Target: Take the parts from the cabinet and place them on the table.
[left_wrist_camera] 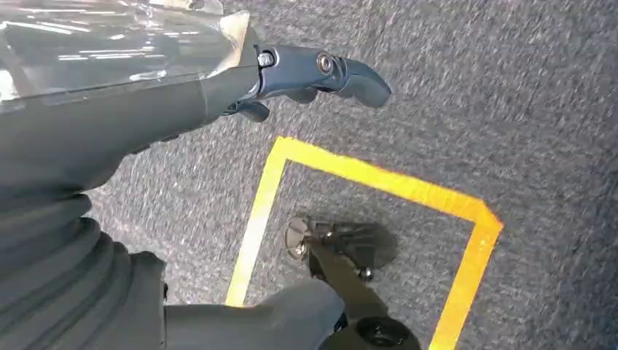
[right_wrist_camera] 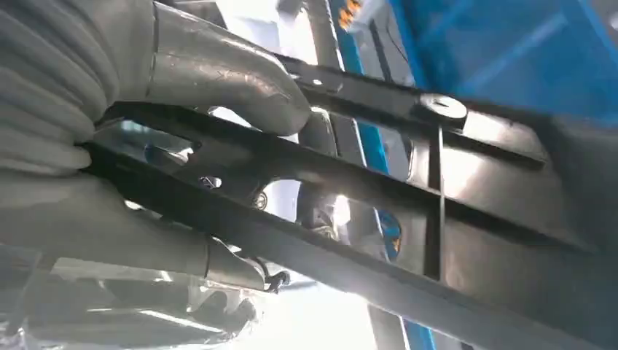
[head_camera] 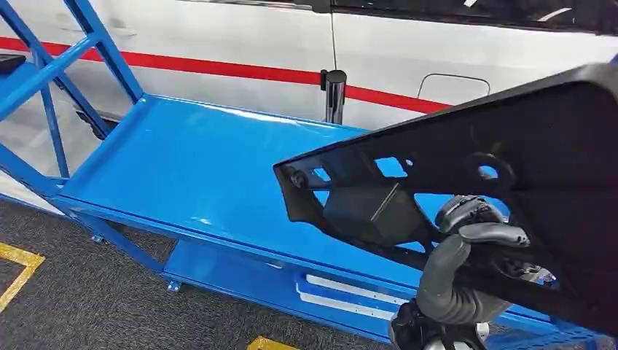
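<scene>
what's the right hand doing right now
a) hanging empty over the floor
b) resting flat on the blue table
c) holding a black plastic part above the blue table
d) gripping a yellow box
c: the right hand grips the black plastic part over the blue table.

A white vehicle body (head_camera: 408, 51) behind a red barrier belt stands behind the blue frame, a dark grey carpet floor (head_camera: 87, 292) lies below that vehicle, and yellow floor tape (head_camera: 18, 271) marks the carpet on the near side of it.
</scene>
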{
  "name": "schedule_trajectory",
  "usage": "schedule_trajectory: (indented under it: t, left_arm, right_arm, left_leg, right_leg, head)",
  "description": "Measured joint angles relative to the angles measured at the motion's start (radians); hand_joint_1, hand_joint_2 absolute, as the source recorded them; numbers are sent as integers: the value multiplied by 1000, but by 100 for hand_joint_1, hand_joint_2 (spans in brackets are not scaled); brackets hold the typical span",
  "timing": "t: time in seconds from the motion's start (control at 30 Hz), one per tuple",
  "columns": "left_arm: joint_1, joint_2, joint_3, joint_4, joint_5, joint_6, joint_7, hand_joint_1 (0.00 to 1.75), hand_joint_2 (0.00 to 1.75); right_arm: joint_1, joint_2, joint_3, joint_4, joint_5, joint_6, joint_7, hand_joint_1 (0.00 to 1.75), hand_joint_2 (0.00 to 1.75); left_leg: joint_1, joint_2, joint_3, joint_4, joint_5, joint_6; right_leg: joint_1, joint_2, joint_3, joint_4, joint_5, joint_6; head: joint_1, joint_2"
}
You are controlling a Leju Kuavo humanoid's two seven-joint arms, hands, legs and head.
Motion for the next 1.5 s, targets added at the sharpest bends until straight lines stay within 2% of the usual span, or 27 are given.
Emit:
schedule_trajectory:
  t: [0.03,0.07,0.13,0.17,0.2,0.27,0.33,0.37,0.43,0.5,0.53,0.63,0.7,0.77,0.83,0.87,0.9,0.97,1.03,1.07,1.13,1.2,1.27,1.3,1.33,1.4,1.5]
  left_arm:
    - [1,0,-1,0,-4,-1,0,0,175]
    - [0,0,-2,0,-7,-2,0,0,175]
    - [-1,0,-7,1,-8,-3,0,0,175]
    - [-1,1,-8,1,-8,-3,0,0,175]
    - [-1,1,-9,1,-8,-3,0,0,175]
    - [-1,1,-13,1,-8,-3,0,0,175]
    - [-2,2,-18,1,-8,-4,0,0,175]
    - [-4,6,-18,1,-8,-4,0,0,175]
    - [-5,7,-19,1,-9,-5,-1,0,175]
    - [-5,8,-19,1,-9,-5,-1,0,175]
    - [-5,8,-19,2,-9,-5,-1,0,175]
    - [-9,8,-20,2,-9,-5,-1,0,175]
    - [-9,7,-20,5,-9,-6,0,0,175]
    - [-9,6,-20,6,-9,-6,0,0,175]
    - [-9,6,-21,7,-9,-8,0,0,175]
    - [-9,6,-21,7,-9,-8,0,0,175]
    - [-9,9,-21,7,-9,-8,0,0,175]
    - [-9,8,-21,7,-10,-9,0,0,175]
    - [-7,9,-21,7,-10,-9,0,0,175]
    - [-7,9,-21,7,-10,-9,0,0,175]
    - [-6,7,-21,9,-11,-9,0,0,175]
    - [-7,8,-21,9,-10,-9,0,0,175]
    - [-7,7,-21,9,-10,-9,0,0,175]
    - [-7,7,-21,9,-10,-9,0,0,175]
    - [-8,6,-21,10,-10,-9,0,0,175]
    - [-11,6,-21,10,-10,-9,-1,0,175]
    - [-12,6,-21,10,-11,-9,-2,0,175]
  right_arm:
    - [-6,-1,1,-5,1,-8,0,175,175]
    - [-12,-1,4,-9,1,-16,0,175,175]
    - [-18,-3,7,-16,2,-22,0,175,175]
    - [-18,-4,8,-18,2,-26,0,175,175]
    - [-18,-5,9,-19,2,-26,0,175,175]
    - [-20,-8,13,-20,2,-27,0,175,175]
    - [-24,-8,15,-23,2,-27,0,175,175]
    - [-24,-8,16,-25,2,-27,0,175,175]
    - [-27,-9,16,-27,2,-27,0,175,175]
    - [-29,-9,16,-30,2,-27,0,175,175]
    - [-29,-10,16,-32,2,-27,0,175,175]
    - [-34,-14,18,-34,2,-29,0,175,175]
    - [-34,-18,19,-34,0,-35,0,175,175]
    - [-34,-21,21,-34,2,-47,0,175,175]
    - [-38,-25,23,-34,3,-53,0,175,175]
    - [-42,-26,23,-34,3,-56,0,175,175]
    - [-46,-26,24,-34,3,-59,0,175,175]
    - [-46,-30,25,-34,5,-65,0,175,175]
    - [-47,-33,26,-34,3,-67,0,175,175]
    - [-49,-34,28,-34,0,-68,0,175,175]
    - [-50,-35,34,-34,-1,-67,0,175,175]
    - [-48,-38,44,-32,-6,-65,0,175,175]
    - [-42,-41,48,-29,-9,-62,0,175,175]
    - [-40,-42,49,-27,-11,-61,0,175,175]
    - [-38,-42,49,-26,-9,-60,0,175,175]
    - [-33,-42,49,-24,2,-61,0,175,175]
    - [-25,-42,50,-23,8,-61,0,175,175]
  left_leg:
    - [7,2,-7,11,-14,-1]
    - [5,8,-21,46,-57,1]
    - [0,7,-75,192,-163,4]
    - [-3,7,-101,270,-199,7]
    - [-6,7,-111,318,-209,13]
    - [-18,7,-69,280,-163,35]
    - [-40,6,43,108,-101,72]
    - [-54,8,89,31,-114,90]
    - [-62,9,101,6,-106,84]
    - [-70,9,97,-3,-91,96]
    - [-58,13,88,-31,-64,97]
    - [-52,21,59,-44,-23,92]
    - [-49,24,30,-42,-1,87]
    - [-42,27,-1,-41,22,76]
    - [-33,27,-31,-30,39,61]
    - [-33,27,-42,-17,44,54]
    - [-36,25,-59,-4,46,49]
    - [-36,24,-59,0,61,35]
    - [-27,22,-62,-2,72,28]
    - [-21,18,-73,16,37,23]
    - [-21,16,-105,133,-103,18]
    - [-20,13,-134,276,-176,13]
    - [-18,12,-113,306,-135,13]
    - [-17,12,-73,263,-98,15]
    - [-16,12,-5,174,-67,19]
    - [-19,3,109,13,-84,25]
    - [-34,2,107,-18,-87,33]
  right_leg:
    - [0,-1,-10,-3,7,-14]
    - [5,-2,-12,-3,13,-24]
    - [18,-5,-30,-2,27,-46]
    - [27,-7,-40,-2,32,-54]
    - [35,-9,-48,-2,39,-60]
    - [49,-9,-63,-2,51,-66]
    - [56,-8,-74,-2,64,-67]
    - [55,-9,-74,-2,69,-66]
    - [52,-14,-75,-4,80,-50]
    - [46,-16,-76,-13,97,-39]
    - [59,-16,-82,-13,99,-36]
    - [50,-16,-132,115,-34,-51]
    - [38,-16,-158,244,-86,-40]
    - [26,-16,-124,252,-45,-3]
    - [12,-18,-22,114,7,29]
    - [5,-19,40,26,-1,32]
    - [15,-17,92,-44,-30,27]
    - [25,-17,67,-45,-34,5]
    - [15,-19,57,-46,-21,-17]
    - [14,-23,51,-45,-12,-31]
    - [20,-24,26,-45,10,-60]
    - [28,-24,5,-43,33,-63]
    - [32,-24,-22,-42,54,-60]
    - [32,-23,-34,-40,62,-56]
    - [32,-23,-43,-39,70,-51]
    - [37,-23,-53,-36,81,-40]
    - [32,-27,-63,-39,108,-16]
  head:
    - [-1,0]
    - [-4,0]
    - [-9,0]
    - [-7,0]
    - [-8,0]
    - [-7,0]
    - [-7,0]
    - [-7,0]
    - [-7,0]
    - [-9,0]
    - [-9,0]
    - [-2,0]
    - [-1,0]
    - [0,0]
    - [0,0]
    - [2,0]
    - [5,0]
    - [2,0]
    - [-3,0]
    - [-4,0]
    - [-6,0]
    - [-5,0]
    - [-5,0]
    - [-6,0]
    - [-6,0]
    - [-6,0]
    - [-5,0]
